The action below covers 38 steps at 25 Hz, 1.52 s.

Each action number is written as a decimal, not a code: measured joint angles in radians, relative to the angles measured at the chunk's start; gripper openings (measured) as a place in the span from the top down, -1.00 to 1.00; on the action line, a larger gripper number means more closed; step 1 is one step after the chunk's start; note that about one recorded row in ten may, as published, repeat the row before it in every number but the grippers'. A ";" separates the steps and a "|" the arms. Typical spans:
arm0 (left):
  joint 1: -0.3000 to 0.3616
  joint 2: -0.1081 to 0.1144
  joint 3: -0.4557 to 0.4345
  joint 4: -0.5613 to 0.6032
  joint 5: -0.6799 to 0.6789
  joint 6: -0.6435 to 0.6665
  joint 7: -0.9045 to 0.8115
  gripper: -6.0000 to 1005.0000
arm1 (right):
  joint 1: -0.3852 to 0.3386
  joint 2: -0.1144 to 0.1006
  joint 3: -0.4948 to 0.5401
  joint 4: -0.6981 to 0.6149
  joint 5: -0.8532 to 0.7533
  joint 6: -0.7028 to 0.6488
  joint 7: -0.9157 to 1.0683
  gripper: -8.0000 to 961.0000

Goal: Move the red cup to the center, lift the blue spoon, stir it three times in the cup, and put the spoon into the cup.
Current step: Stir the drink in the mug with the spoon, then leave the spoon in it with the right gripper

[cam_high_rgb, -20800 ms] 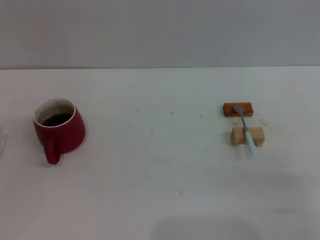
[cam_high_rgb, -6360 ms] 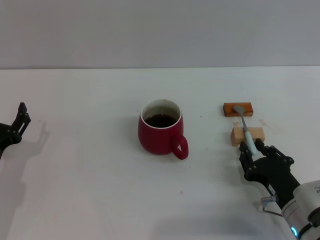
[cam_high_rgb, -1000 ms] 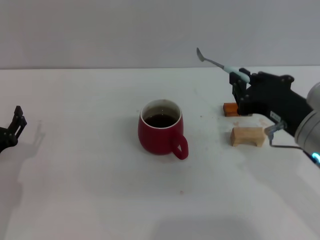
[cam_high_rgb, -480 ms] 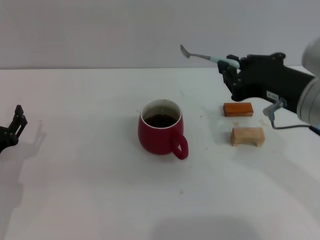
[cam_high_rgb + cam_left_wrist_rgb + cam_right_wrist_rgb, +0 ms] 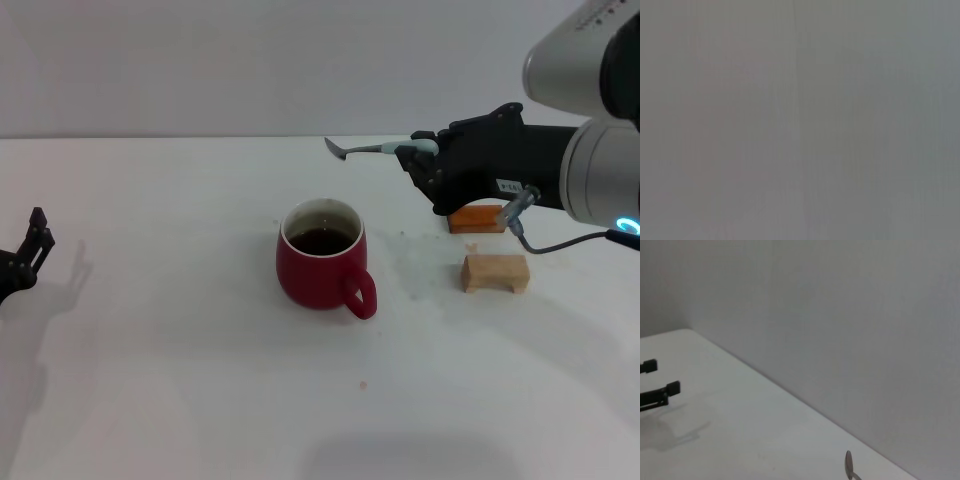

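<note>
Head view shows the red cup (image 5: 322, 255) standing upright near the middle of the white table (image 5: 200, 380), its loop handle turned toward the robot and a little to its right, dark liquid inside. The right gripper (image 5: 420, 165) is raised above the table to the right of the cup, fingers clamped on the pale handle of the blue spoon (image 5: 372, 150). The spoon lies close to level in the air, its grey bowl pointing toward the robot's left, higher than the cup's rim and farther back, not touching the cup. Below the right arm an orange-brown block (image 5: 477, 217) is partly hidden by the gripper; a tan wooden block (image 5: 494, 272) sits just nearer the robot, apart from it. The left gripper (image 5: 30, 250) is parked low at the table's far left edge, well apart from the cup, its fingers apart. Right wrist view catches only the tip of the spoon bowl (image 5: 849, 463) and the left gripper's fingers (image 5: 660, 390) farther off
</note>
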 joint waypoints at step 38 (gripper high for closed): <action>-0.001 -0.002 0.000 -0.001 0.000 -0.001 0.000 -0.70 | 0.090 0.003 -0.018 -0.043 -0.053 0.120 0.024 0.71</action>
